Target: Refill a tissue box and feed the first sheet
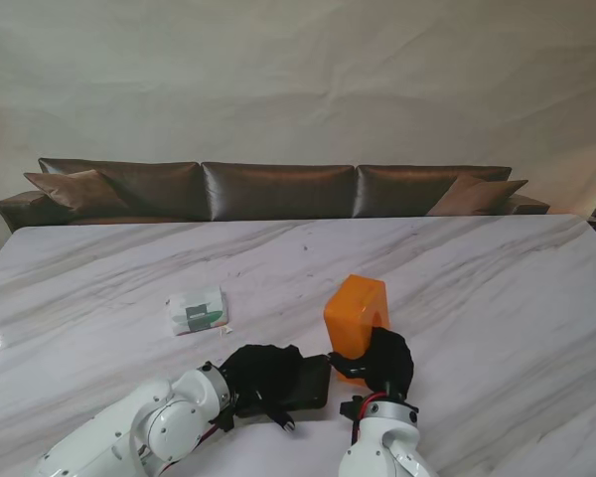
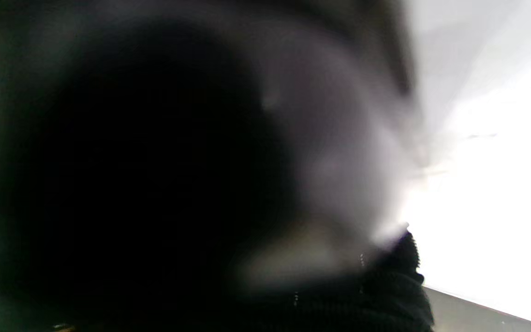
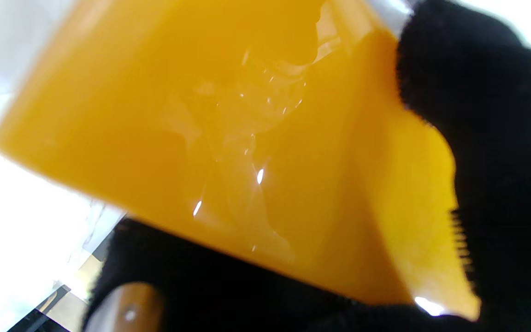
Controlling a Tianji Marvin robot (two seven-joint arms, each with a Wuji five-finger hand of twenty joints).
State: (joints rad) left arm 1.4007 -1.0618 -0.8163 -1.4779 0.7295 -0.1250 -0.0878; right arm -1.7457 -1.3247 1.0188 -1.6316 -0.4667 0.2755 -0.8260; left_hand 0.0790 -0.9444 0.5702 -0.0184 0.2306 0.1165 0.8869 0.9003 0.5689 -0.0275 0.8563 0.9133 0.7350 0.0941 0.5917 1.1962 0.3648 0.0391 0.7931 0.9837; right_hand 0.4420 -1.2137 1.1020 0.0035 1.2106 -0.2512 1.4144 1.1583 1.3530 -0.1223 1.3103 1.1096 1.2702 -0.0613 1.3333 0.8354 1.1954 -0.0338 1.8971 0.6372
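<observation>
A long brown leather sofa (image 1: 278,189) stands against a pale wall behind the white marble table (image 1: 497,288); on the table, near the middle and close to me, an orange tissue box cover (image 1: 357,314) stands tilted, and the right hand (image 1: 382,363), in a black glove, grips it at its nearer right side; the fingers are closed around the cover. To the left of the cover, and touching the nearer edge of it as far as I can see, a flat black piece (image 1: 308,383) is under the left hand (image 1: 263,376), which is also gloved in black; the fingers lie across this piece, but whether they hold it or only rest on it I cannot tell. Farther from me and more to the left, well apart from both hands, a small pack of tissues (image 1: 196,310) in white and green wrapping lies flat. The right wrist view shows what the stand view does not: the glossy orange surface of the cover (image 3: 228,152) very close, with black fingers (image 3: 491,138) on its edge; a little of the inside of the cover is visible in the stand view. The left wrist view is almost all dark blur, with only a bit of black glove (image 2: 385,286) and bright table.
</observation>
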